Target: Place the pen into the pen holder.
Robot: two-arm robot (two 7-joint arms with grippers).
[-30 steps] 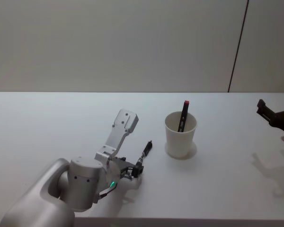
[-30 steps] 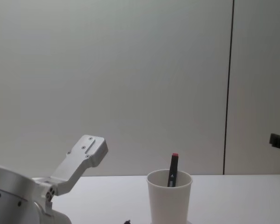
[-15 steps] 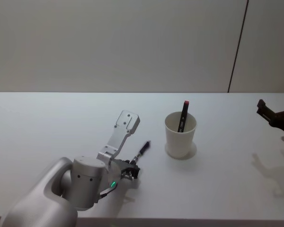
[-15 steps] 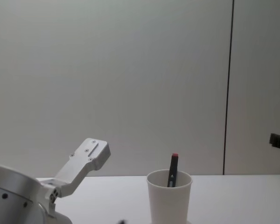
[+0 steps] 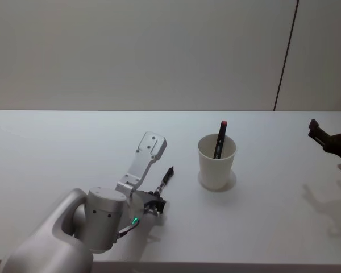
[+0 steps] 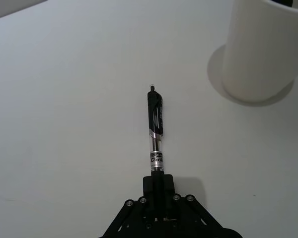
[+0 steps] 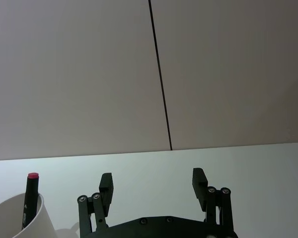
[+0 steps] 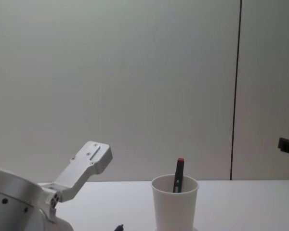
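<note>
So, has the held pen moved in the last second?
Yes. In the head view the pen, clamped in the left gripper, has shifted slightly left, away from the paper cup.

This reads as a robotics lab or test cell. A broad, plain white surface (image 5: 57, 148) spans the whole width of the head view, backed by a flat, pale grey wall (image 5: 131, 51) of smooth panels split by one thin dark vertical seam (image 5: 286, 54). A smooth silver-grey robot arm (image 5: 104, 219) with a small green indicator light (image 5: 134, 221) leans over the surface, where a plain white paper cup (image 5: 217, 169) stands holding a red-capped black marker (image 5: 221, 133). Even light throws soft grey shadows (image 5: 324, 207) on it.
</note>
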